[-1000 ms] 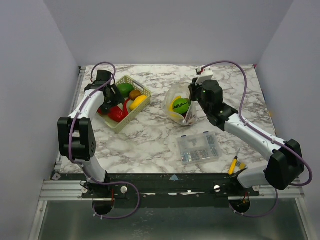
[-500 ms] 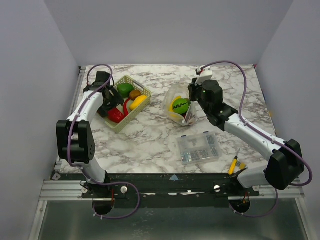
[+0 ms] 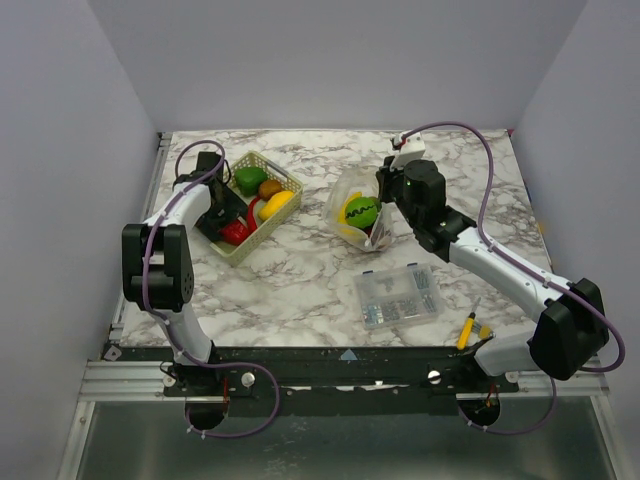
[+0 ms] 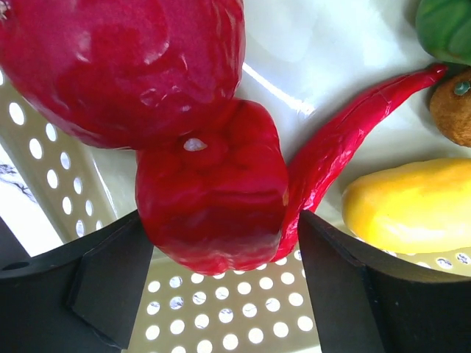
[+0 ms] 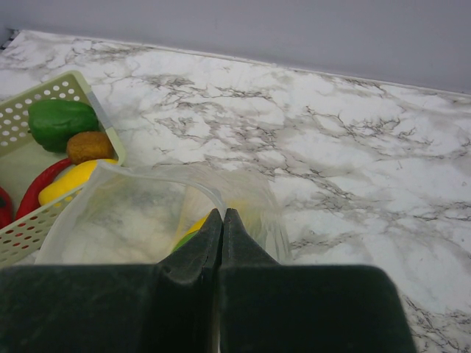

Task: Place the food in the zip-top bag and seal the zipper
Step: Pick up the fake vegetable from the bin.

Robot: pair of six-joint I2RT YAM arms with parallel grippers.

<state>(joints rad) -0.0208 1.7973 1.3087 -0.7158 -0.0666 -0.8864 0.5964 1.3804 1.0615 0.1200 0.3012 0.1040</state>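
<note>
Two slips look possible to me. The soft clear plastic zip-top bag, out on the marbled counter, is held up by its rim in the pinched-closed right claw. That thin film could slide free and let the mouth sag. In the pale lattice basket, the left claw stands open either side of a blocky glossy red pepper. The curved red chilli touching it might drag along. Inside the bag are a striped green ball and something yellow.

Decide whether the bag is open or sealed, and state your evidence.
Open: the bag has a rim gaping in a wide loop, the right tool pinches one edge, and a green fruit shows inside.
</note>
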